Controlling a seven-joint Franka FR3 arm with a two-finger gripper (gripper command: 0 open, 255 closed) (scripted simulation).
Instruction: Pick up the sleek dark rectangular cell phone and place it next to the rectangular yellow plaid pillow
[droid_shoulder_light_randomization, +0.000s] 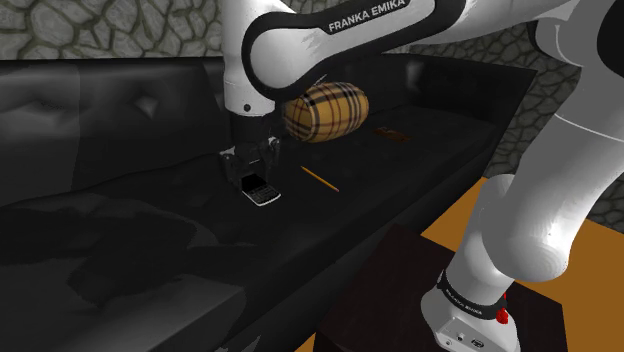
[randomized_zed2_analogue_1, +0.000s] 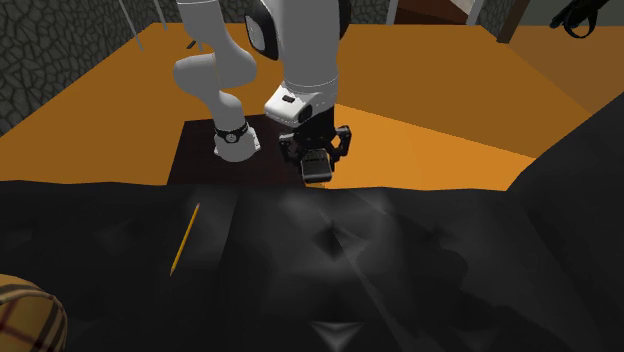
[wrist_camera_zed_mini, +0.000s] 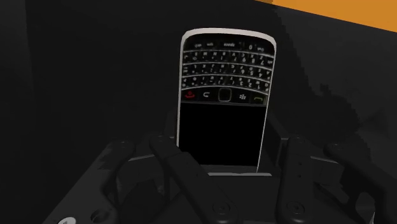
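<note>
Wrist view: fingers (wrist_camera_zed_mini: 167, 151) clamped on dark cell phone (wrist_camera_zed_mini: 222, 95) w/ keypad, just above black sofa (droid_shoulder_light_randomization: 120, 130); yellow plaid pillow (droid_shoulder_light_randomization: 325, 110) not in view.

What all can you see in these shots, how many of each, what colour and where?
cell phone: one, black with keypad, clasped between the fingers
pillow: one, yellow plaid, on the sofa seat
thin stick: one, orange, lying on the seat near the phone
small flat object: one, brown, on the seat beyond the pillow
sofa: one, black
floor: orange
wall: grey stone, behind the sofa
stand: one, dark, on the floor
arm: one, white
gripper: one, black, fingers shut on the phone
</note>
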